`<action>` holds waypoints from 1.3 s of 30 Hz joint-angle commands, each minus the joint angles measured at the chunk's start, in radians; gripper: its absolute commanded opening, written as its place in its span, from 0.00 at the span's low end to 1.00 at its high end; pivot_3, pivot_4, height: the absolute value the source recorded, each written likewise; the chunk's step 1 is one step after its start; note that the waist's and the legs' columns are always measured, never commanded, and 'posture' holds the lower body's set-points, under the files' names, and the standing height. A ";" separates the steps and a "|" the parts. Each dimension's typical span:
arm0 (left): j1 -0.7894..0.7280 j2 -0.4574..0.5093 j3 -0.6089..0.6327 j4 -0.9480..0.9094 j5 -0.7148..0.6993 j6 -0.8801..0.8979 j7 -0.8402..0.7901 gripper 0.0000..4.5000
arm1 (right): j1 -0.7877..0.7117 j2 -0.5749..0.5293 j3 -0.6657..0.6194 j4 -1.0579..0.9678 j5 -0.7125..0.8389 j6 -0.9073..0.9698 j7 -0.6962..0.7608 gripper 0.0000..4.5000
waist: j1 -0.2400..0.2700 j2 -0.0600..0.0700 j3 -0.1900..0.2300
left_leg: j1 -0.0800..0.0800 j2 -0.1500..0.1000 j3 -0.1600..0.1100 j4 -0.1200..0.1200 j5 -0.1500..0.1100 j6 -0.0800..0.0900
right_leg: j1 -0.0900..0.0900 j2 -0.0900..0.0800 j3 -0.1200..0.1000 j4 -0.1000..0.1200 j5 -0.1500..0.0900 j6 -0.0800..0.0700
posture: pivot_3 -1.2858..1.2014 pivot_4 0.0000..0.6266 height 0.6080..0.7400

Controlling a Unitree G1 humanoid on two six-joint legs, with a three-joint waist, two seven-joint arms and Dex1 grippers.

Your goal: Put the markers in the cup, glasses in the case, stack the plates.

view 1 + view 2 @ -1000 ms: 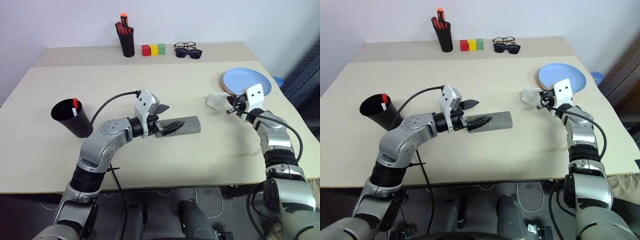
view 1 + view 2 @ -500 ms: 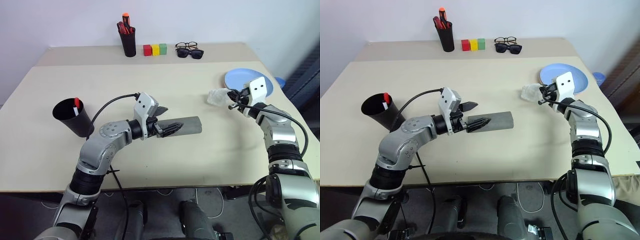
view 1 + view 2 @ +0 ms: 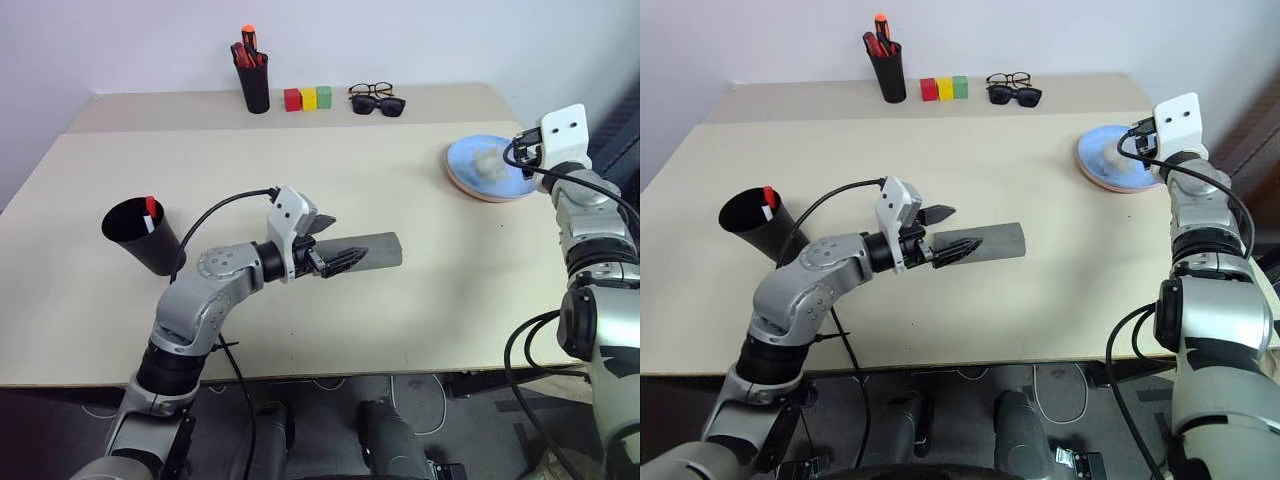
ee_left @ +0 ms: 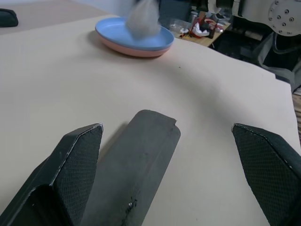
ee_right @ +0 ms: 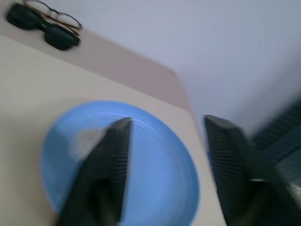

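The grey case [image 3: 372, 250] lies shut at the table's middle. My left gripper [image 3: 335, 238] stands open at its near end, so the case [image 4: 141, 155] lies between the wide-apart fingers [image 4: 75, 160]. The light blue plate [image 3: 470, 158] sits on the salmon pink one [image 4: 136, 50] at the far right. My right gripper [image 5: 164, 122] hovers open above them, nothing between its fingers. A whitish crumpled lump [image 3: 487, 160] is falling toward the blue plate. The black cup [image 3: 140, 240] at the left holds a marker [image 3: 150, 212]. The glasses [image 3: 371, 90] lie at the back.
Black sunglasses [image 3: 380, 105] lie just in front of the glasses. A tall black pen holder [image 3: 254, 88] with red-orange pens stands at the back, beside red, yellow and green blocks [image 3: 307, 98]. The table's right edge runs close behind the plates.
My right gripper has risen and swung right to above the plates, opened, and let go of the whitish lump, which is now falling toward the blue plate. The left arm has kept still.
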 commanded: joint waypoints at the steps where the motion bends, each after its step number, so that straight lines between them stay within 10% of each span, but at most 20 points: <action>1: 0.003 0.010 0.033 -0.046 -0.014 0.006 0.017 1.00 | -0.041 -0.028 0.006 -0.006 -0.019 -0.046 -0.019 0.52 | 0.000 0.000 0.000 | 0.000 0.000 0.000 0.000 0.000 0.000 | 0.000 0.000 0.000 0.000 0.000 0.000 | 0.52 0.24 1.00; 10: 0.103 -0.042 0.036 -0.058 0.111 -0.310 0.075 1.00 | 0.132 -0.044 -0.077 -0.191 0.136 -0.101 0.307 0.52 | 0.003 0.000 0.000 | 0.000 0.000 0.000 0.000 0.000 0.000 | 0.001 0.000 0.000 0.000 0.000 0.000 | 0.52 0.24 1.00; 24: 0.344 0.132 0.248 -0.123 -0.078 -0.271 -0.085 1.00 | 1.020 -0.118 -0.350 -1.323 0.588 0.470 0.652 0.52 | 0.008 0.001 -0.001 | 0.000 0.001 0.000 0.002 0.000 0.000 | 0.001 0.000 0.000 0.001 -0.001 -0.001 | 0.52 0.24 1.00; 39: 0.511 0.259 0.316 -0.242 -0.173 -0.226 -0.113 1.00 | 1.218 -0.084 -0.373 -1.444 0.562 0.484 0.630 0.52 | 0.031 0.000 -0.001 | -0.002 0.002 0.002 0.001 -0.003 -0.003 | -0.001 -0.004 -0.001 -0.006 -0.002 -0.004 | 0.52 0.24 1.00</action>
